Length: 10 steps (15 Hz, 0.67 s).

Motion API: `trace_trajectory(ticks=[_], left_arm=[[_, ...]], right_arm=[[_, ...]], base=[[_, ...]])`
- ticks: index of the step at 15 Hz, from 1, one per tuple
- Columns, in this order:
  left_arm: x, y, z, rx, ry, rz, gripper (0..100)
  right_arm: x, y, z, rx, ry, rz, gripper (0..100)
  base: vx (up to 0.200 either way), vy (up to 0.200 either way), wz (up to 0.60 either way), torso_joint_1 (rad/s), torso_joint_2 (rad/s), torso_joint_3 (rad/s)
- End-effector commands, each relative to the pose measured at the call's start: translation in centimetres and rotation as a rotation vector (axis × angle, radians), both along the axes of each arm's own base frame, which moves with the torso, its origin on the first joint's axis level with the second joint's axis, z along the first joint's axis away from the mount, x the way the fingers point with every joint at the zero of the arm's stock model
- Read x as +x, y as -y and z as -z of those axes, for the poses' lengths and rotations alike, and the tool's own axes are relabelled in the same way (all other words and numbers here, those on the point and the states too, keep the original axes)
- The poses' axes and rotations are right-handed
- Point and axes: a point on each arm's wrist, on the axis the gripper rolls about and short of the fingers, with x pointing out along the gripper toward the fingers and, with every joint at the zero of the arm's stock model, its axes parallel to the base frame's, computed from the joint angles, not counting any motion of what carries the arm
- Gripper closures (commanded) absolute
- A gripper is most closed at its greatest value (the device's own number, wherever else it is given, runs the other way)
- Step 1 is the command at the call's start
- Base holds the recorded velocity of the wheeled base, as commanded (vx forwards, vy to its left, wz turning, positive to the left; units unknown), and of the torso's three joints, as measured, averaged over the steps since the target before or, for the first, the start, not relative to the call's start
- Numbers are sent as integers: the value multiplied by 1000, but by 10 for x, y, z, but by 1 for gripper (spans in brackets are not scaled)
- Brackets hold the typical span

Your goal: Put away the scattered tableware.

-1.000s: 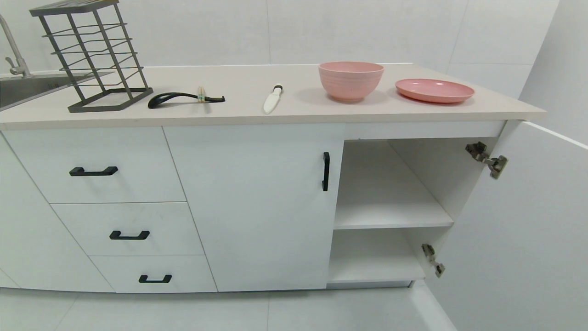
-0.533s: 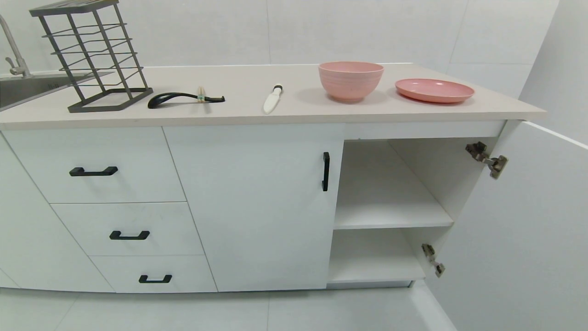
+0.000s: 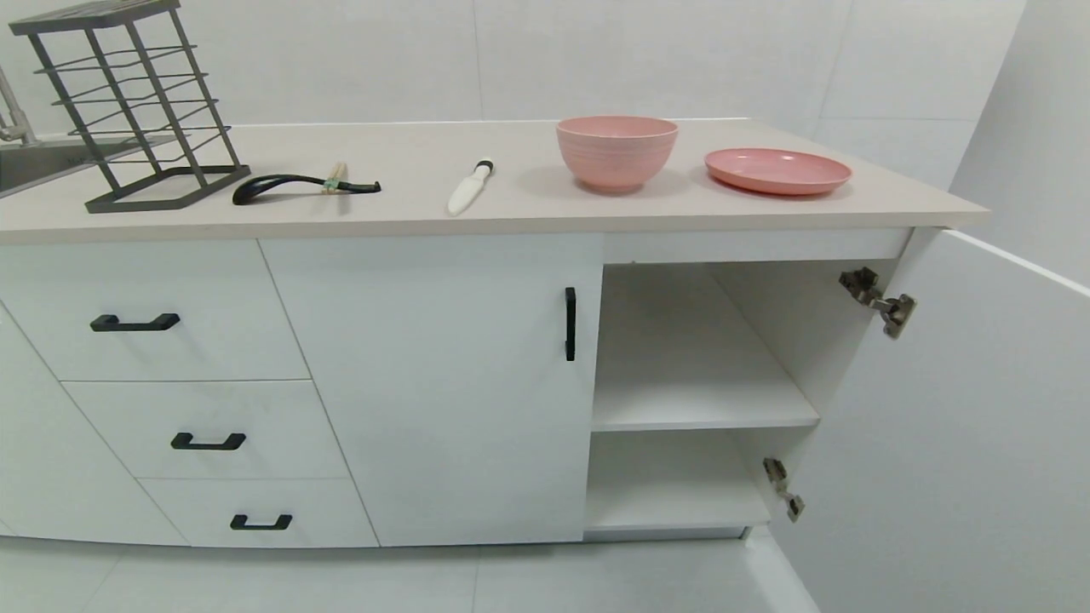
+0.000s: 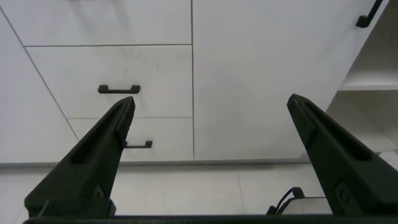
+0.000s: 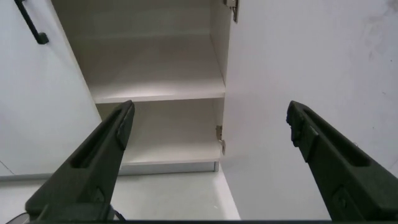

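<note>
On the beige countertop (image 3: 528, 213) stand a pink bowl (image 3: 616, 151) and, to its right, a flat pink plate (image 3: 777, 170). A white knife with a black tip (image 3: 470, 187) lies left of the bowl. Farther left a black ladle (image 3: 300, 185) lies crossed by a pair of wooden chopsticks (image 3: 334, 177). My left gripper (image 4: 211, 102) is open, held low in front of the drawers (image 4: 118, 81). My right gripper (image 5: 208, 109) is open, facing the open cupboard's shelves (image 5: 155, 90). Neither holds anything.
A black wire rack (image 3: 136, 111) stands at the counter's left by a sink (image 3: 34, 162). The right cupboard door (image 3: 954, 426) hangs wide open, showing two bare shelves (image 3: 698, 409). The middle door with a black handle (image 3: 570, 323) is shut; three drawers sit left.
The whole head view has shifted left and slightly down in the last half second, so the camera moved. The tableware has not moved on the counter.
</note>
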Motion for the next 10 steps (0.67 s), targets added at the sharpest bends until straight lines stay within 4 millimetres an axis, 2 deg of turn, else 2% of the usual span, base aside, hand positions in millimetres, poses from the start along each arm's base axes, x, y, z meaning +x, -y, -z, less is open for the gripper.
trace_trajectory(ticks=[1, 3, 8, 10], left_arm=[[0, 0, 0, -1, -1, 0, 0], [0, 0, 0, -1, -1, -2, 0], [0, 0, 0, -18, 0, -8, 0], [0, 0, 0, -10, -1, -5, 0]], right_arm=[[0, 0, 0, 0, -2, 0, 0], [0, 0, 0, -2, -2, 0, 0], [0, 0, 0, -2, 0, 0, 0], [0, 0, 0, -2, 0, 0, 0]], base=[[0, 0, -600, 2, 2, 2], [0, 0, -600, 5, 0, 7], [0, 0, 0, 0, 0, 0], [200, 0, 0, 5, 2, 5]])
